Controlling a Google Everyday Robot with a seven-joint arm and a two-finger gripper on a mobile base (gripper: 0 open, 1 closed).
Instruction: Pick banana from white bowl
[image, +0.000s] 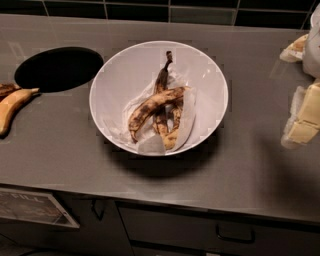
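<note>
flat split dull-yellow, brown-blotched banana (155, 104) peel: in large shallow glossy white bowl (107, 85) on grey counter (60, 150), long axis lower left to upper right. pale gripper (289, 97): right edge, clear of the bowl, fingers apart.

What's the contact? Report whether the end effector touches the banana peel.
Apart. Camera view: end effector at right edge, counter between it and the banana peel in the white bowl.

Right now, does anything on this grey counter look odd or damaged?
Yes: the brown-blotched yellow banana in the wide white bowl is just a split peel, lying on crumpled white paper. The pale gripper hangs at the right edge.
</note>
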